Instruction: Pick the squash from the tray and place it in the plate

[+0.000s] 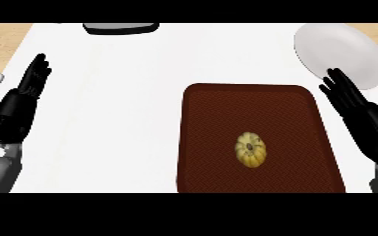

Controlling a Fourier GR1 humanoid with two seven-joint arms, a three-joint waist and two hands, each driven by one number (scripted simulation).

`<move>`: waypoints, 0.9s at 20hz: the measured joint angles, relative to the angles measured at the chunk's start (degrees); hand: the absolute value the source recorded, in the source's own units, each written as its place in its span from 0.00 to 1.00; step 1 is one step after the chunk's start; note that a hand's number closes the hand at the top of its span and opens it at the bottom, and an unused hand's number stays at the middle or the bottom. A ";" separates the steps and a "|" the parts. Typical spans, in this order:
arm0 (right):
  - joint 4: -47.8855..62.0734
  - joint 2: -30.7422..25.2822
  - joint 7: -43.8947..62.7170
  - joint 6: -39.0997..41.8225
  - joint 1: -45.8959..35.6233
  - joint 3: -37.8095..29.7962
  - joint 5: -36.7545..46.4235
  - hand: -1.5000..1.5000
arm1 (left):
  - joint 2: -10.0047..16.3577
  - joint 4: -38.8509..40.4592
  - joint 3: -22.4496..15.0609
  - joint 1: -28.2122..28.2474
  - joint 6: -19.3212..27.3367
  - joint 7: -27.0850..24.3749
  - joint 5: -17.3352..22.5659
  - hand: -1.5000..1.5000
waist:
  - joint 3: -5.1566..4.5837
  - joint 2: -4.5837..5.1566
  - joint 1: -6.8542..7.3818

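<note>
On the tray (221, 105), near half: squash (251, 150), down-left of the right hand (348, 102), fingers straight and empty. Far nearer it than the left hand (26, 92), also open, resting across the worktop (111, 105).

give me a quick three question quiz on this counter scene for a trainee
1. True or false: the squash already lies on the plate.
2. Where is the plate? A) left of the tray; B) beyond the tray's far right corner; C) under the tray.
3. Fill in: the left hand and the right hand are both ____ and hold nothing.

Key:
1. False: the squash lies on the tray.
2. B.
3. open.
</note>
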 measured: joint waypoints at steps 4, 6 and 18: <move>-1.86 -2.29 2.69 -2.85 -6.18 -0.03 4.34 1.00 | -3.89 1.36 -2.29 1.46 -0.49 4.32 1.57 0.50 | -0.79 0.66 1.65; -3.15 -5.04 4.76 -3.95 -10.51 0.19 7.62 1.00 | -7.32 2.83 -4.14 3.14 -0.33 7.26 3.01 0.50 | -1.12 0.88 2.51; -11.69 -8.89 12.88 -18.72 -10.59 4.49 34.93 0.00 | -15.74 0.18 -7.16 6.70 1.36 15.18 5.87 0.50 | -0.91 0.45 1.87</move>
